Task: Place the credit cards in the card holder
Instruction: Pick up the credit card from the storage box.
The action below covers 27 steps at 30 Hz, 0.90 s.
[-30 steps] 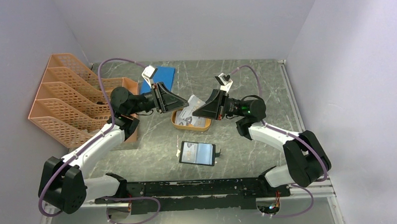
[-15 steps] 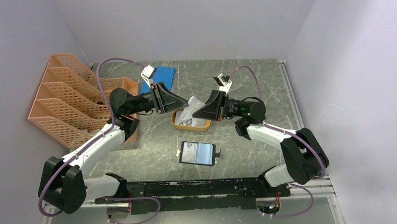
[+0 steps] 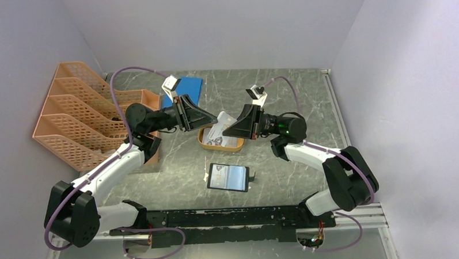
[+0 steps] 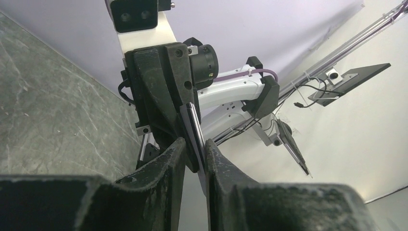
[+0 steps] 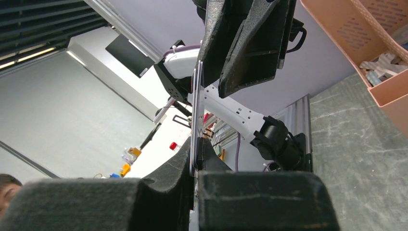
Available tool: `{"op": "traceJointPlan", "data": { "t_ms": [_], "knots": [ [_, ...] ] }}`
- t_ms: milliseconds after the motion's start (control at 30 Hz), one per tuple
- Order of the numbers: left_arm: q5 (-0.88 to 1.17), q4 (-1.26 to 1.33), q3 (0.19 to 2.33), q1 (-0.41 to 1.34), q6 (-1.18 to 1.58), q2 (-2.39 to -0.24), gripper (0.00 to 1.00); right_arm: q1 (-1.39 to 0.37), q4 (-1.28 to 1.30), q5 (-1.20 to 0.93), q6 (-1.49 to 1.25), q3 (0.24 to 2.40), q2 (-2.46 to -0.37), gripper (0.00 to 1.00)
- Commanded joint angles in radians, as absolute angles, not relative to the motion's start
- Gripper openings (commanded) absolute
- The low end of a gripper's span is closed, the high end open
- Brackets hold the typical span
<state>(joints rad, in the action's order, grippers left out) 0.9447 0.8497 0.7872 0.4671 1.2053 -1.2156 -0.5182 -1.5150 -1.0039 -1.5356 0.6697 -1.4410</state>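
- The right gripper (image 5: 194,153) is clamped on a thin card (image 5: 196,110), seen edge-on.
- The left gripper (image 4: 195,151) faces it, its jaws narrowly apart, with the card's other end in the gap.
- Both meet above the orange dish (image 3: 204,143), where more cards (image 3: 223,140) lie.
- The card holder (image 3: 229,177) lies flat on the table (image 3: 176,166), apart from the dish and nearer the arm bases.

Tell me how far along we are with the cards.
Done: holder lies open, maybe a first card inside. In hand: another card above the dish, right pincer shut on it, left pincer open around it. To do: pocket it, then the dish's other cards.
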Motion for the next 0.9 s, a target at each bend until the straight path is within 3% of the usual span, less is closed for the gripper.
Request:
{"op": "traceJointPlan", "data": {
  "t_ms": [0,167,367,633,867],
  "knots": [
    [0.956,0.880,0.769,0.471,1.195,-1.217,0.26,-0.531,-1.694,-1.014,-1.575,0.708,-1.449,0.00],
    [0.960,0.886,0.767,0.470,1.191,-1.215,0.24,-0.531,-1.724,-1.011,-1.592,0.712,-1.457,0.00],
    [0.966,0.902,0.764,0.471,1.195,-1.209,0.05,-0.530,-1.685,-1.021,-1.567,0.717,-1.447,0.00],
    [0.931,0.850,0.778,0.472,1.170,-1.185,0.05,-0.530,-1.468,-1.003,-1.437,0.692,-1.397,0.02],
    [0.839,0.693,0.775,0.457,1.080,-1.188,0.05,-0.510,-1.378,-0.942,-1.399,0.651,-1.401,0.13]
  ]
}}
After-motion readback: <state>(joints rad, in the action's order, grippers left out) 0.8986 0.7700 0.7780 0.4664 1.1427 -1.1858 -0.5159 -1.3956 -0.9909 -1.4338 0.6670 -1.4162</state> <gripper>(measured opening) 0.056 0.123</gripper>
